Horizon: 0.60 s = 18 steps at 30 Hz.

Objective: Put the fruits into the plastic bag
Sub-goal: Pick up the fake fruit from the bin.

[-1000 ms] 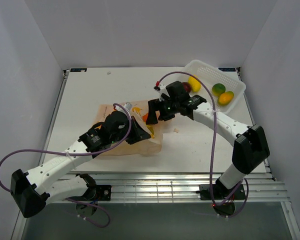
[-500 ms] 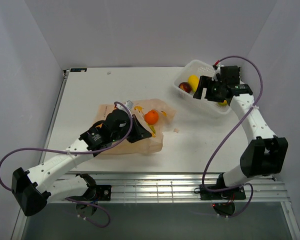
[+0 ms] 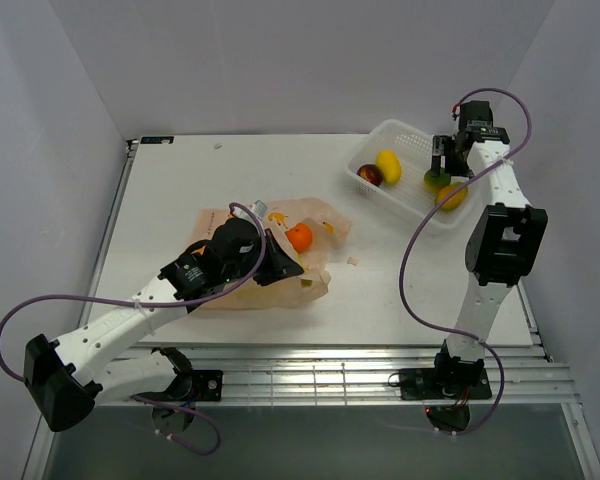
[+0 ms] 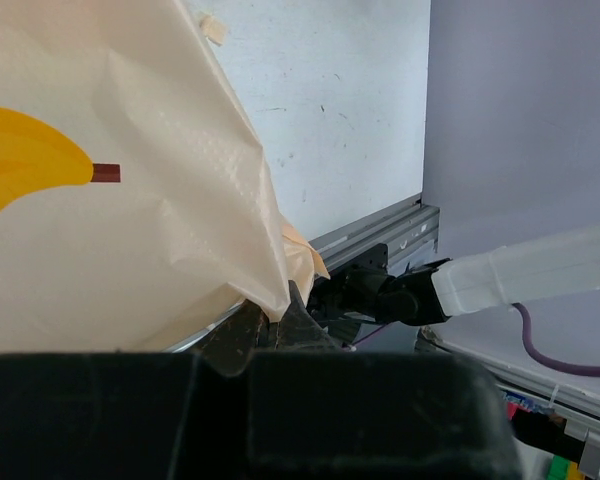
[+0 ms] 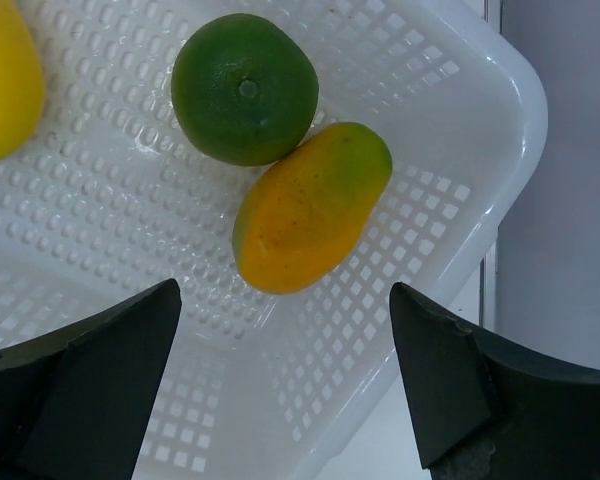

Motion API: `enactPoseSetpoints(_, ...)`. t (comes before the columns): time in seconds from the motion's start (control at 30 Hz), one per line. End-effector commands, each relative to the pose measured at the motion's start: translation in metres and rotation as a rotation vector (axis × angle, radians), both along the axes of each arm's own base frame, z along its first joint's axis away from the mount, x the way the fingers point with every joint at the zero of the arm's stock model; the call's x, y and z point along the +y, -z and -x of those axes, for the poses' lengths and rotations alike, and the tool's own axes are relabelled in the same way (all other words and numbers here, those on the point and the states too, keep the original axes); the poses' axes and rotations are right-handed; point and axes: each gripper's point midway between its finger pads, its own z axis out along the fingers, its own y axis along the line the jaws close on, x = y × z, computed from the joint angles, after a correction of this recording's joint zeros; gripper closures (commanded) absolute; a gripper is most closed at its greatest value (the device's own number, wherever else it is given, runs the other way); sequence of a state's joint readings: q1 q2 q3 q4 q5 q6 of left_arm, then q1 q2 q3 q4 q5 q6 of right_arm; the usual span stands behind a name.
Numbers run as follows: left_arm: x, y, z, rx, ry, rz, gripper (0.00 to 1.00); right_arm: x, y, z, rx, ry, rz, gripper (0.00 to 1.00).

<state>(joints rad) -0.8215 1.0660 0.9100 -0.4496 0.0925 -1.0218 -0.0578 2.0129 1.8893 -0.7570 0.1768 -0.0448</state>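
Note:
The peach-orange plastic bag [image 3: 245, 272] printed with bananas lies mid-table, with an orange [image 3: 300, 237] at its open mouth. My left gripper [image 3: 285, 265] is shut on the bag's edge and holds it up; the pinched film shows in the left wrist view [image 4: 272, 300]. My right gripper [image 3: 445, 168] is open and empty, above the white basket [image 3: 405, 135]. Below it lie a green round fruit [image 5: 245, 88] and a yellow-orange mango-like fruit [image 5: 310, 205]. A yellow fruit [image 3: 388, 165] and a dark-red fruit [image 3: 370, 175] lie in the basket's left part.
The basket stands at the table's far right corner, close to the right wall. A small scrap [image 3: 352, 261] lies on the table right of the bag. The metal rail [image 3: 360, 360] runs along the near edge.
My right arm swung from the bag's mouth back to the basket, leaving the orange at the bag, and now hovers open over the green and mango fruits. My left gripper stayed put.

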Motion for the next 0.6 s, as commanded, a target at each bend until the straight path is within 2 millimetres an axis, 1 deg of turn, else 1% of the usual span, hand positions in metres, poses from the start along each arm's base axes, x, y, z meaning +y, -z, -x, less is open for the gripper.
enactPoseSetpoints(0.0, -0.001, -0.012, 0.000, -0.014, 0.003, 0.016, 1.00, -0.021, -0.004, 0.005, 0.069, 0.023, 0.075, 0.10)
enactPoseSetpoints(0.03, 0.000, -0.012, 0.000, -0.014, -0.001, 0.018, 1.00, -0.016, 0.003, 0.005, 0.077, 0.017, 0.042, 0.10)
enactPoseSetpoints(0.1, -0.001, -0.011, 0.000, -0.010, -0.001, 0.017, 1.00, -0.013, 0.012, 0.007, 0.089, 0.032, 0.023, 0.10)
enactPoseSetpoints(0.17, 0.000, -0.010, 0.000, -0.008, -0.002, 0.014, 1.00, -0.014, 0.018, 0.008, 0.091, 0.095, 0.003, 0.10)
enactPoseSetpoints(0.37, 0.002, -0.012, 0.000, -0.018, -0.008, 0.014, 1.00, -0.030, 0.033, 0.016, 0.098, 0.307, 0.029, 0.10)
enactPoseSetpoints(0.4, 0.002, -0.011, 0.001, -0.015, -0.008, 0.012, 1.00, -0.031, 0.034, 0.016, 0.096, 0.321, 0.029, 0.10)
enactPoseSetpoints(0.57, 0.005, -0.010, 0.001, -0.013, -0.017, 0.013, 1.00, -0.023, 0.045, 0.001, 0.080, 0.325, -0.043, 0.10)
